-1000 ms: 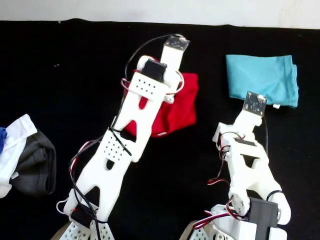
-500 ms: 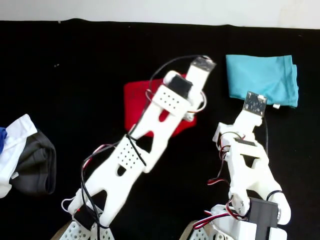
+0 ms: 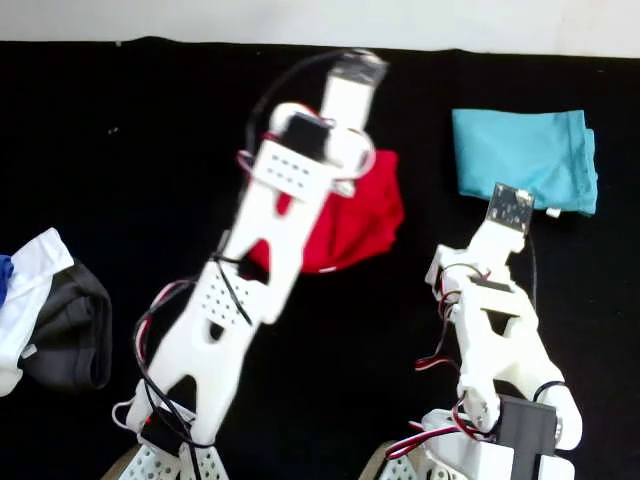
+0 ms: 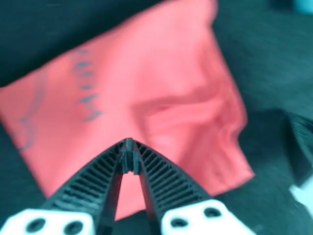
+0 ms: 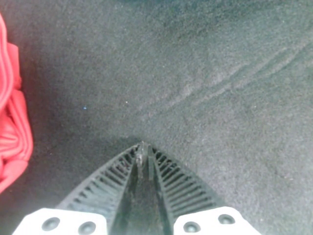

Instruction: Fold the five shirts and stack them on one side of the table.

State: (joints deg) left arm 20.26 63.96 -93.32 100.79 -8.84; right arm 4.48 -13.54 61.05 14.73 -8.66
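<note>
So the left gripper (image 4: 128, 157) is pinched fully shut, tips meeting with nothing I can see caught between them. The red shirt (image 4: 161, 93) lies right under and ahead of those tips, its long side running crosswise to the jaws, so I'd say the left arm is clearly the nearer one for the next fold. The right gripper (image 5: 142, 149) is closed on nothing too, over bare black table (image 5: 220, 73), with the shirt off to one side of its jaws. There's greyish print on the shirt, too smeared to read.
</note>
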